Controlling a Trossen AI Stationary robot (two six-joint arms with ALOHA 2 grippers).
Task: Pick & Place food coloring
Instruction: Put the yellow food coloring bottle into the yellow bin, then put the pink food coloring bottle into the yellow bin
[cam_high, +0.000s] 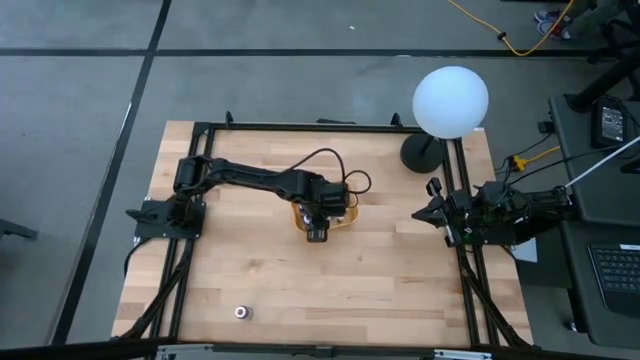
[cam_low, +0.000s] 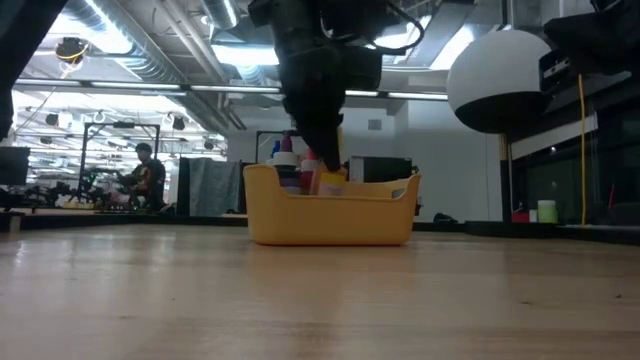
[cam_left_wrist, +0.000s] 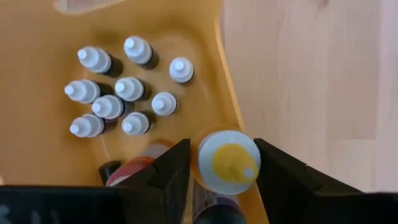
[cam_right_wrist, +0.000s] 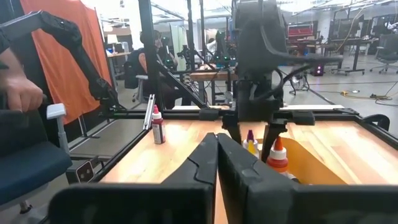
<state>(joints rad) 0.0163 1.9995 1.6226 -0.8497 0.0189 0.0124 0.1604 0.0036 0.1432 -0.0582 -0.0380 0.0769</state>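
Left gripper (cam_left_wrist: 227, 171) hangs over the tray (cam_high: 343, 217) near the middle of the table (cam_high: 270, 270), its fingers (cam_left_wrist: 168, 171) spread on either side of a yellow-capped bottle (cam_left_wrist: 229, 163). That bottle stands upright at the tray's rim; both fingers sit just beside its cap, and whether they touch it cannot be told, so the hand reads as released, not clenched.

Inside the tray, a cluster of white-capped bottles (cam_left_wrist: 127, 87) stands upright, packed close together and set apart from the yellow-capped one. A red bottle (cam_left_wrist: 134, 167) lies low in the tray beside the gripper's finger, partly hidden. In the low view the tray (cam_low: 330, 215) sits flat on the table with bottle tops (cam_low: 300, 165) poking above its wall, and the left gripper (cam_low: 322, 165) comes down into it from above.

One lone bottle (cam_high: 241, 312) stands on the table well apart from the tray, near the table's front edge; the right wrist view shows it as a white bottle with a red tip (cam_right_wrist: 158, 127).

Right gripper (cam_high: 436, 212) waits at the table's right edge, well apart from the tray, its fingers (cam_right_wrist: 202, 158) pressed together on nothing. A white globe lamp (cam_high: 450, 100) stands at the table's far right corner, beyond the tray.

A person (cam_low: 145, 175) sits in the room behind the table.
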